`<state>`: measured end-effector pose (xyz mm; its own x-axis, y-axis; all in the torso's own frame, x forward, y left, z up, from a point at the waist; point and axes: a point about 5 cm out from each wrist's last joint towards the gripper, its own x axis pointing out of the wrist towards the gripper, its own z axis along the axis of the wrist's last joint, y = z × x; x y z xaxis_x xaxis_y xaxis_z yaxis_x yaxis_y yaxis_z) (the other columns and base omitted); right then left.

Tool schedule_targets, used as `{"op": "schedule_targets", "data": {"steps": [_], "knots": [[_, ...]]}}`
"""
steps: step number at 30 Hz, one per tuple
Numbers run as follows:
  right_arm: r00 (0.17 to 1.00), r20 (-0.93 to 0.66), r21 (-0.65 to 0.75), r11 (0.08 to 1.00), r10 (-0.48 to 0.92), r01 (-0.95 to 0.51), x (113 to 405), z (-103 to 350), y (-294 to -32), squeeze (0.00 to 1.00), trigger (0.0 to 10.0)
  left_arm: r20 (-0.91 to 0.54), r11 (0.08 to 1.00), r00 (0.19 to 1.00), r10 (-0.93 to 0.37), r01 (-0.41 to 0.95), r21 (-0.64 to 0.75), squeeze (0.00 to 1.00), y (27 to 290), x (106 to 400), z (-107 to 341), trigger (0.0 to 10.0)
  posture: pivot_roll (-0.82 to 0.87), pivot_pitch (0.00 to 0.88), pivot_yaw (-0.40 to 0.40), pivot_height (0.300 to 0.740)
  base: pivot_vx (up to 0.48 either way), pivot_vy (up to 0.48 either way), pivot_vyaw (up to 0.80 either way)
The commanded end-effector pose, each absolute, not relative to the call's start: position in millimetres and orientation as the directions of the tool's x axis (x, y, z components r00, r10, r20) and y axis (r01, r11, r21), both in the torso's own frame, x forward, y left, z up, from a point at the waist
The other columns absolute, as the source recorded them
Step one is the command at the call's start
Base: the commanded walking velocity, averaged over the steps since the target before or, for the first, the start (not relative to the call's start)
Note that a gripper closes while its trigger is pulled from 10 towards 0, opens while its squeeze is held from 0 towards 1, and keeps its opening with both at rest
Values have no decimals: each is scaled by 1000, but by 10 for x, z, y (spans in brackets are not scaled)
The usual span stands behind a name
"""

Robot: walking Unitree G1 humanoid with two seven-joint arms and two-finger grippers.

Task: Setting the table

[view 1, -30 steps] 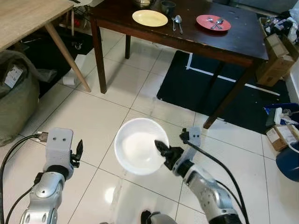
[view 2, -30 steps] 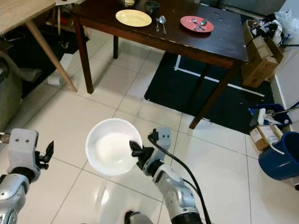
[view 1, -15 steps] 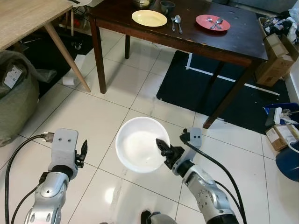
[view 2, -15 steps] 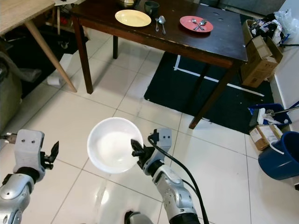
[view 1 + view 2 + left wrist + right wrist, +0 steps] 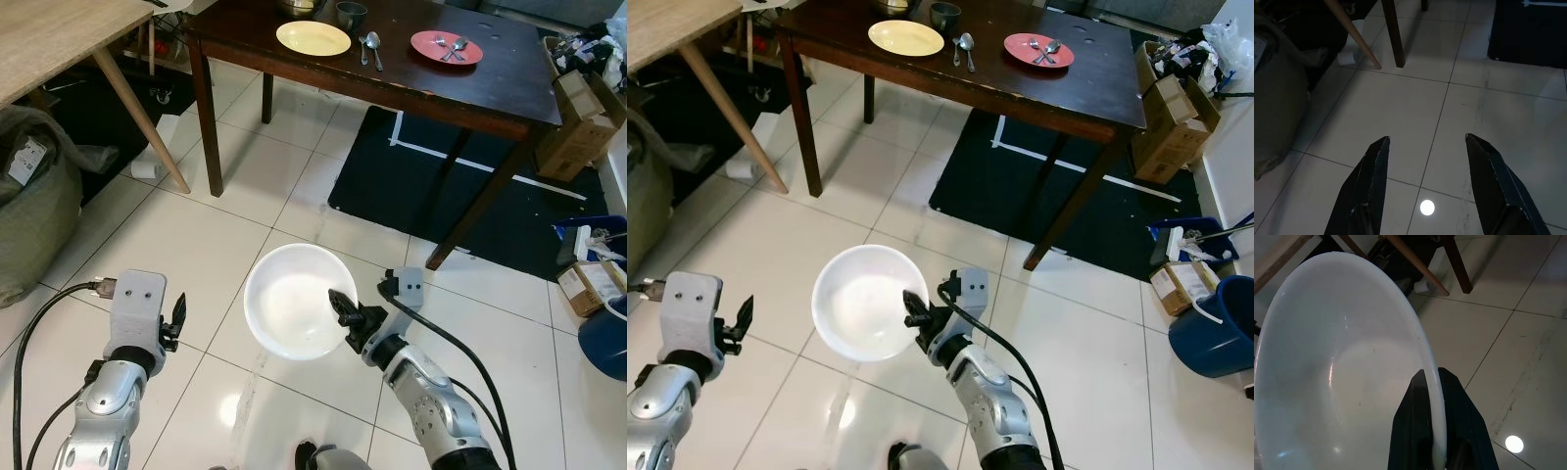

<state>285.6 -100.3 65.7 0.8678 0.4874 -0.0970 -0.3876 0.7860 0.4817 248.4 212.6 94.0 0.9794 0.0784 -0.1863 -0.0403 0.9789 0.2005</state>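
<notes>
The right end effector (image 5: 342,306) pinches the rim of a white bowl (image 5: 299,300) above the tiled floor (image 5: 235,215). The left end effector (image 5: 1425,161) hangs open, empty, well left of the bowl.

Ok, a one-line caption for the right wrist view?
Right gripper pinching the rim of a white bowl above the tiled floor.

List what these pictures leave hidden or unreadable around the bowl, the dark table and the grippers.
- Underside of the white bowl: hidden by the bowl itself in the eye views.
- Right gripper: the inner sides of its fingertips are hidden against the bowl's rim in the right wrist view.
- Dark table: its far side is cut off by the top edge, so a bowl and a dark cup show partly.
- Cutlery on the red plate: too small to tell apart.
</notes>
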Motion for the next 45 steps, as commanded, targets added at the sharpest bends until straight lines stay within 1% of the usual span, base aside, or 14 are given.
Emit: {"op": "schedule_targets", "data": {"steps": [1,22,24,27,30,35,45], "knots": [[870,-95,485,786,483,-384,2851,638,-1021,0,10000,-218,979,973,71,-26,204,0,2096,2466,856,10000,-29,79,-21,740,0,0,0],[874,-133,472,805,468,-360,2810,529,-1056,0,10000,-252,976,965,77,-21,216,0,2092,2451,720,10000,-37,66,-20,740,0,0,0],[875,-149,478,808,461,-344,2795,484,-1076,0,10000,-276,977,958,81,-22,211,0,2104,2431,663,10000,-37,64,-20,740,0,0,0],[870,-221,469,830,441,-302,2734,309,-1131,0,10000,-339,979,933,120,-55,197,0,2186,2376,517,10000,-41,61,-20,740,0,0,0],[865,-263,467,841,427,-273,2660,186,-1161,0,10000,-351,978,924,155,-93,189,0,2250,2354,483,10000,-36,61,-19,740,0,0,0],[865,-241,470,833,441,-293,2653,231,-1130,0,10000,-334,976,933,135,-68,205,0,2211,2371,511,10000,-36,61,-19,740,0,0,0],[879,-208,467,834,428,-295,2741,298,-1152,0,10000,-330,976,934,136,-70,206,0,2211,2385,505,10000,-36,63,-18,740,0,0,0]]}}
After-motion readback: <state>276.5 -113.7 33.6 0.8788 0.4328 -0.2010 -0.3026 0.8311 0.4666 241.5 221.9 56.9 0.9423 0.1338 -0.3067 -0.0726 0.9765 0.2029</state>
